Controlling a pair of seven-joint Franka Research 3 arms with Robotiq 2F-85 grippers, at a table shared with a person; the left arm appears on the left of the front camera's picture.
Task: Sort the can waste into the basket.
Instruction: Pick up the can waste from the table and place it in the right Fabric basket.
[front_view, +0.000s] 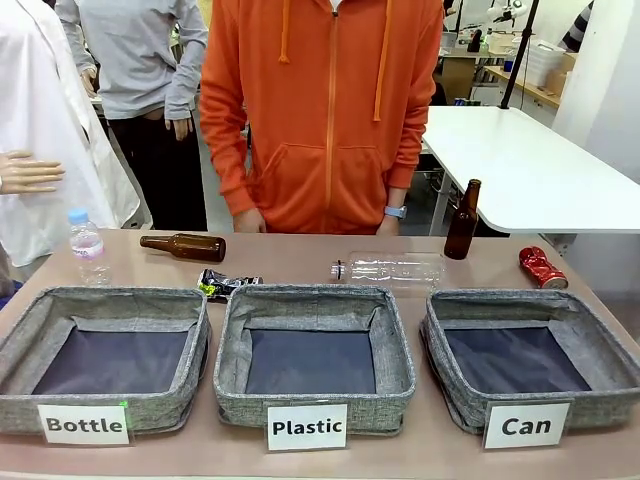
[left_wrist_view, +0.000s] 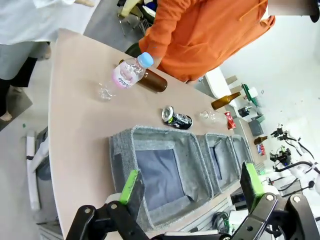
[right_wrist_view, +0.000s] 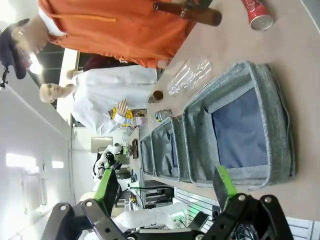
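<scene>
A crushed red can (front_view: 542, 268) lies on the table behind the right basket, also in the right wrist view (right_wrist_view: 257, 13). A crushed black and silver can (front_view: 226, 285) with yellow-green marks lies behind the gap between the left and middle baskets, and shows in the left wrist view (left_wrist_view: 177, 119). The grey "Can" basket (front_view: 455, 395) stands at the front right, empty inside. My left gripper (left_wrist_view: 192, 186) hangs open short of the "Bottle" basket's near end. My right gripper (right_wrist_view: 165, 188) is open short of the "Can" basket (right_wrist_view: 277, 125), holding nothing.
Grey baskets labelled "Bottle" (front_view: 30, 330) and "Plastic" (front_view: 396, 350) stand in a row with it. A brown bottle (front_view: 186, 246) lies down, another (front_view: 462, 221) stands upright. A clear bottle (front_view: 392, 269) lies mid-table; a small capped one (front_view: 87, 247) stands left. A person in orange (front_view: 330, 110) stands opposite.
</scene>
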